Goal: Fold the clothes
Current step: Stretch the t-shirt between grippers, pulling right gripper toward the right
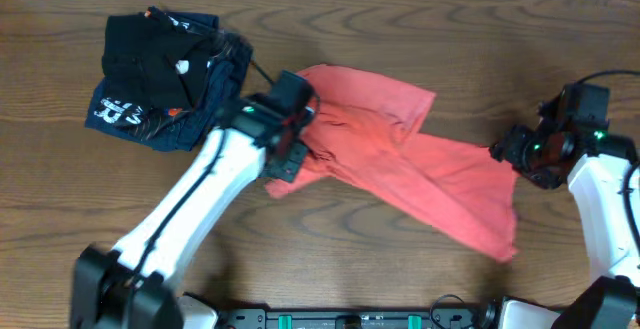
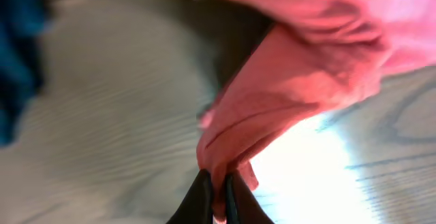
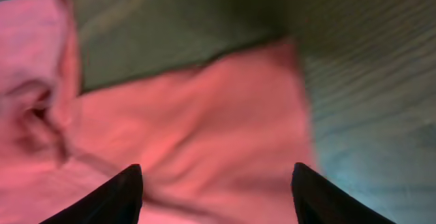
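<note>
Now our left pincer (image 2: 216, 183) clamps a fold of the coral T-shirt (image 1: 430, 174), likely to spread it; our right pincer (image 3: 216, 169) stands apart, cloth just below.

The desk (image 1: 400, 29) was dark, grained wood, mostly matt with a pale sheen. The T-shirt (image 1: 430, 174) was soft, matt coral cloth, creased. Left of the T-shirt, the black garment (image 1: 140, 59) and navy garment (image 1: 120, 111) were matt cloth. The left arm (image 1: 190, 209) had a smooth white shell, probably plastic; the right end effector (image 3: 216, 166) had matt black fingers (image 3: 116, 197).
</note>
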Robot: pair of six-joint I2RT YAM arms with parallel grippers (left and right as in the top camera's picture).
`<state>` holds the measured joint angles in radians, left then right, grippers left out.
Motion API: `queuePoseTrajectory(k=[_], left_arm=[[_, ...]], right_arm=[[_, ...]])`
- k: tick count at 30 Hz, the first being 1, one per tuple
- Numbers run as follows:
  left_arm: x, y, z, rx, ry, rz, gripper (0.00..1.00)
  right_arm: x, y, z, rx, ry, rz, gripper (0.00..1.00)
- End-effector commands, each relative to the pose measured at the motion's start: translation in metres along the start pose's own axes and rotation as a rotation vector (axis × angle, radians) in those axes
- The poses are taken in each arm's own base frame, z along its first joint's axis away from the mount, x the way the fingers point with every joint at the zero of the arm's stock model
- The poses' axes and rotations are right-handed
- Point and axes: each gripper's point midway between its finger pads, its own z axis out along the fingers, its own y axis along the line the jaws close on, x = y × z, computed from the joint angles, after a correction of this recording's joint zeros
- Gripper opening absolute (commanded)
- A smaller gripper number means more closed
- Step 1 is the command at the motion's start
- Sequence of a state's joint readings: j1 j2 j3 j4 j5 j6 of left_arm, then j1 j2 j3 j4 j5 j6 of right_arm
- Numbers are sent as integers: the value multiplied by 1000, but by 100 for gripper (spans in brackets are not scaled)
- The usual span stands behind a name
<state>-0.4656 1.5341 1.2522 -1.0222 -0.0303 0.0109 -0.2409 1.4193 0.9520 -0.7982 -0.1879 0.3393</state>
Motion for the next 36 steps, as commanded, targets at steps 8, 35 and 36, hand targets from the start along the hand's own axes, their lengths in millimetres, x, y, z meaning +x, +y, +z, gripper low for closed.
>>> queuePoseTrajectory(k=[8,35,36], left_arm=[[-3,22,-31,-41,-96,-84,6],[30,86,-92,-266,-132,-311,6],[32,89,-94,-268,-141,-324,6]], right_arm=[[33,-27,56,15,-16,69,68],[-161,-26,-135,-110,-707,123,1],[-162,-30,-129,-99,-694,131,1]])
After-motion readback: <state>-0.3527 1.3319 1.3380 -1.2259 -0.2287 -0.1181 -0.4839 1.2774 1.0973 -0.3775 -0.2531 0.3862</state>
